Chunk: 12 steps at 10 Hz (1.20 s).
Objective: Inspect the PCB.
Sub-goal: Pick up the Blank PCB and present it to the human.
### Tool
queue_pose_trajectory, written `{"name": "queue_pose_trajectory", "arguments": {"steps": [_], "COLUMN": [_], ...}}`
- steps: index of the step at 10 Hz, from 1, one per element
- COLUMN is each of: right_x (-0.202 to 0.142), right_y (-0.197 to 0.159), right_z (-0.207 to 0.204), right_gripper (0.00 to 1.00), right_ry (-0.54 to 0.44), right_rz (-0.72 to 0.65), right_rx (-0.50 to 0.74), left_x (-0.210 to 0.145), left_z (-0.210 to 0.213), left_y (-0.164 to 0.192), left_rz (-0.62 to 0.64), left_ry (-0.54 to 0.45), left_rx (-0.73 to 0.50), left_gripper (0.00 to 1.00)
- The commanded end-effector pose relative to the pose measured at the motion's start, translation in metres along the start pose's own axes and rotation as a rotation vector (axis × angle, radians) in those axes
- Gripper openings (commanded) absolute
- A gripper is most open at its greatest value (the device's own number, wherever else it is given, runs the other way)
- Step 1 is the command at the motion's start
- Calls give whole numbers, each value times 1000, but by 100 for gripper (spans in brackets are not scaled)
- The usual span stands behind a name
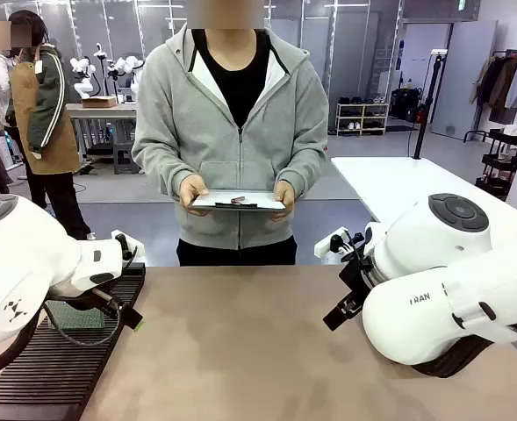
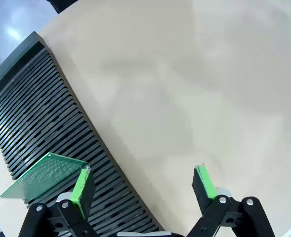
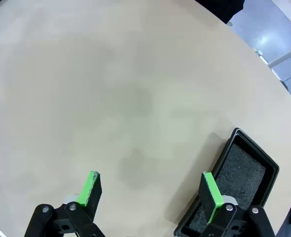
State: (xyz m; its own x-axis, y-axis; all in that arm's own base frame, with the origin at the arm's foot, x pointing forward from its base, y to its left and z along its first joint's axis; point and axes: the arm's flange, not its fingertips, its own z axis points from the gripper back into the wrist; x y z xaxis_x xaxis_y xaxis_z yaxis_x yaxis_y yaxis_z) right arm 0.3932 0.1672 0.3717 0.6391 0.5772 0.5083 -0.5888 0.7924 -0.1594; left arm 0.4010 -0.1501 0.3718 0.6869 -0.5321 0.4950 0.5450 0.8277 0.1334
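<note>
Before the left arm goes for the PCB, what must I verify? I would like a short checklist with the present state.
1. Left tool open and empty: ok, jaws wide apart.
2. PCB within reach: ok, it lies on the slotted rack, beside one finger, outside the jaws.
3. PCB lying flat: cannot tell.
4. Right tool open and empty: ok, above the table near the black tray.
5. Person's hands away from the rack: ok, both hold a grey clipboard.

White rounded arms (image 1: 434, 298), black cable (image 1: 74, 342), black left gripper (image 2: 142, 169), green pads (image 2: 78, 186)
</note>
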Motion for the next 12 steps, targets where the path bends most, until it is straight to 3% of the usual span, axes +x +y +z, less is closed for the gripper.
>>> {"name": "queue_pose_trajectory", "arguments": {"steps": [1, 11, 12], "right_x": [0, 0, 26], "right_y": [0, 0, 0], "right_z": [0, 0, 37], "right_gripper": [100, 100, 100], "right_ry": [0, 0, -27], "right_rz": [0, 3, 16], "right_rx": [0, -1, -4], "left_x": [0, 0, 14], "left_z": [0, 0, 31], "left_y": [0, -1, 4], "left_rz": [-1, -1, 69], "left_ry": [0, 0, 37], "left_rx": [0, 0, -131], "left_gripper": [100, 100, 100]}}
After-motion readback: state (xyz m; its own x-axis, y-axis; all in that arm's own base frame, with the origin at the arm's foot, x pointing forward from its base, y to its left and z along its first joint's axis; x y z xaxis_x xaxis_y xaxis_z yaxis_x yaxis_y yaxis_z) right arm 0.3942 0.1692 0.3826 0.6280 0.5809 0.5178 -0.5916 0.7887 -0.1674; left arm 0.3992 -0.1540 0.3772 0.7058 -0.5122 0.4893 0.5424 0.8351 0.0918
